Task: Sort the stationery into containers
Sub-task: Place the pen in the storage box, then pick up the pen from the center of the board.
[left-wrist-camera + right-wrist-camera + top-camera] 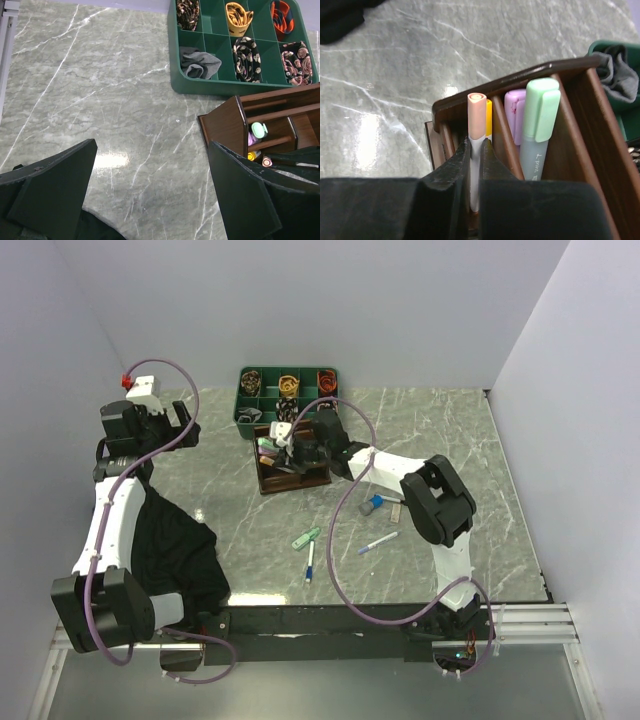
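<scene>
the right fingers (451, 172) are clamped on a pink pen (476, 112), its lower end down in the organiser (580, 130) beside a yellow pen (489, 117): the drop-in step. next they should let go and lift clear. the left fingers (55, 187) hang wide apart, empty, above the table (100, 100), where more pens (378, 542) lie loose.

The table (100, 100) looks like grey-green stone, smooth and shiny. The brown organiser (592, 125) looks like smooth wood. The pink-topped pen (476, 117) in it is smooth plastic. The green tray (225, 89) at the table's far edge is plastic, with soft cloth (199, 62) inside.
</scene>
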